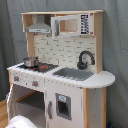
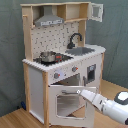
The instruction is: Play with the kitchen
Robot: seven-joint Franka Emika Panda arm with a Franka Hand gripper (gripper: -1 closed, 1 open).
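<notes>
The kitchen (image 1: 65,65) (image 2: 62,55) is a tall white and light-wood toy with a range hood (image 2: 49,21), a black faucet (image 1: 85,59) over a grey sink (image 1: 75,73), and a hob holding a small metal pot (image 2: 48,56). Its oven door (image 2: 67,102), with a window, hangs open towards the front. In the second exterior view my white arm (image 2: 112,104) comes in from the right, and my gripper (image 2: 82,92) is at the door's upper right edge. In the first exterior view only a white part of the arm (image 1: 22,122) shows at the bottom left.
A small cupboard door (image 2: 96,11) stands open at the top right in the second exterior view. A second door with a dark panel (image 1: 62,106) sits shut under the sink. The kitchen stands on a wooden floor (image 2: 15,120) before a grey curtain (image 2: 10,50).
</notes>
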